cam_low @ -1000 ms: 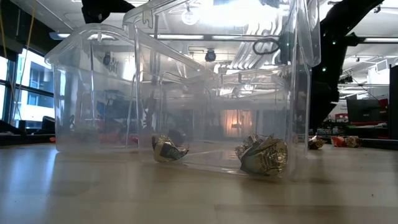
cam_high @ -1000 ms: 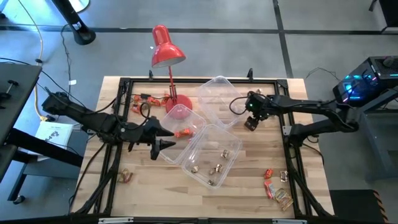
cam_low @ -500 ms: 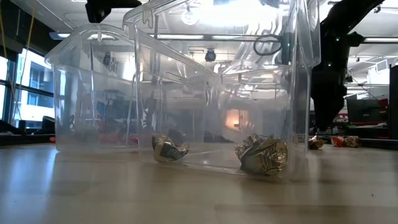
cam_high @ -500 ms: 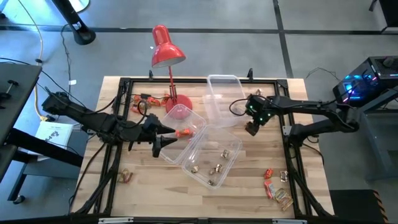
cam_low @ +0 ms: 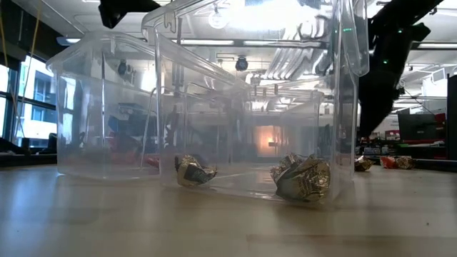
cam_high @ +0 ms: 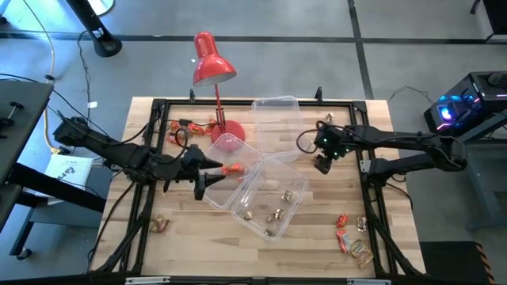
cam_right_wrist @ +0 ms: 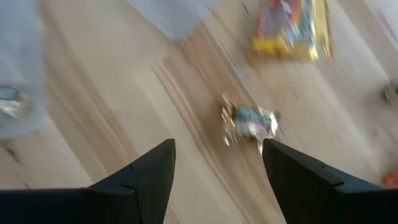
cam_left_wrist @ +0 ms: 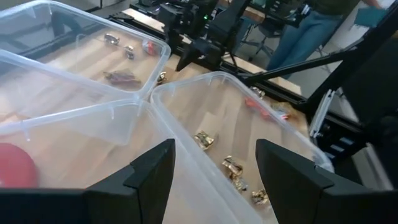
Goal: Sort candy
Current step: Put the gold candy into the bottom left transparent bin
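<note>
2 claws spread and empty, left claw (cam_high: 207, 176) over clear tubs (cam_high: 265, 198), right claw (cam_high: 321, 164) above candy (cam_right_wrist: 250, 122), no legible writing

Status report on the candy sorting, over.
Left hand open, hovering at the clear tubs. Right hand open, empty, above a wrapped candy. Gold candy in the near tub; more loose at the table's right corner. Nothing blocking.

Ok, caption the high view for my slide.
Both open claws, left and right, flank three clear tubs while wrapped candy lies scattered.
</note>
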